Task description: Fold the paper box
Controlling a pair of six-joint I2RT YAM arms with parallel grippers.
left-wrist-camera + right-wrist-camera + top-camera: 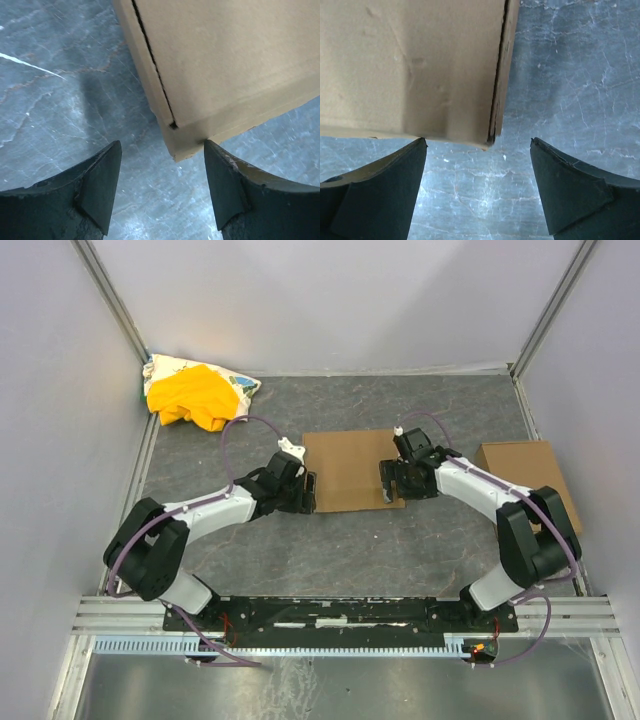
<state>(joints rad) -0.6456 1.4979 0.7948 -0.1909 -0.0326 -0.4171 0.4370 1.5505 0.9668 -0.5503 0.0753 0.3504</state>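
Observation:
The paper box (348,468) is a plain brown cardboard piece lying closed and flat on the grey table between my two arms. My left gripper (308,490) is at its near left corner. In the left wrist view that corner (187,142) pokes in just above the open left gripper (162,150), with nothing between the fingers. My right gripper (386,485) is at the near right corner. The right wrist view has the box corner (490,137) just above the wide open right gripper (477,145), which holds nothing.
A yellow cloth bundle (192,395) lies on a patterned cloth at the back left corner. A smaller brown cardboard rectangle (528,480) lies at the right, partly under the right arm. Grey walls close in the table on three sides.

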